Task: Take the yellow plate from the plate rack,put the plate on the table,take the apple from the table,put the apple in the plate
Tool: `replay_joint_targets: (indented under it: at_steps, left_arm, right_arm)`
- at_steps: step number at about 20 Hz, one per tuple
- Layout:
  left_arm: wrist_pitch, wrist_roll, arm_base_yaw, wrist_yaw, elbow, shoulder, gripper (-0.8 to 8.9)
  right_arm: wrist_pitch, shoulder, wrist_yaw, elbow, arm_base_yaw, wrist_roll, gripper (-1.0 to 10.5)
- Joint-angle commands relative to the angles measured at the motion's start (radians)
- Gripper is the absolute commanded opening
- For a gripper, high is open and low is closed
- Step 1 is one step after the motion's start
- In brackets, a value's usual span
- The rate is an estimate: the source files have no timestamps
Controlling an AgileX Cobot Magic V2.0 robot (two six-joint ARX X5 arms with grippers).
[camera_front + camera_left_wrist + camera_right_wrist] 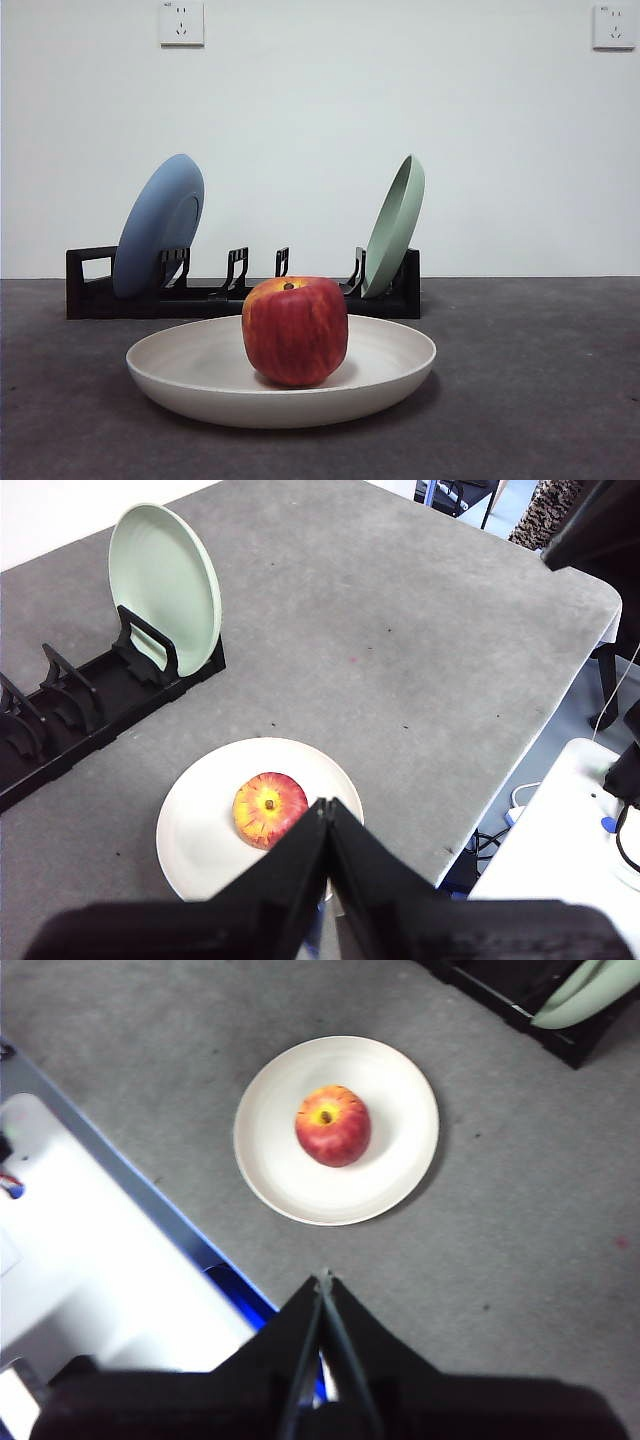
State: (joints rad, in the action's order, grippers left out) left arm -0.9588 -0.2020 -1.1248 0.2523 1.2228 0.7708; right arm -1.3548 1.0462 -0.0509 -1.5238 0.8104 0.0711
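You see the apple resting mid yellow plate, rack at 12 o'clock, both grippers clenched empty, task looks done.

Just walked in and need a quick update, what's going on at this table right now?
Nothing is being handled at the moment. The apple sits in the cream plate, which lies flat on the table in front of the black rack. A blue plate and a green plate stand in the rack. The left gripper and right gripper are both shut and empty, raised above the table.
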Motion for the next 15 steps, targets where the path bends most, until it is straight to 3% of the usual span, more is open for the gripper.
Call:
replay_joint_targets:
  at_steps: [1, 7, 15]
  left_arm:
    - [0.012, 0.027, 0.0, 0.011, -0.002, 0.002, -0.03]
    - [0.032, 0.142, 0.0, 0.044, -0.002, 0.015, -0.03]
    - [0.253, 0.43, 0.041, 0.147, -0.002, 0.021, -0.03]
  right_arm:
    - [-0.023, 0.004, 0.026, 0.002, 0.001, 0.006, 0.0]
    - [-0.023, 0.004, 0.068, 0.002, 0.001, 0.006, 0.0]
    - [-0.023, 0.004, 0.071, 0.002, 0.001, 0.006, 0.0]
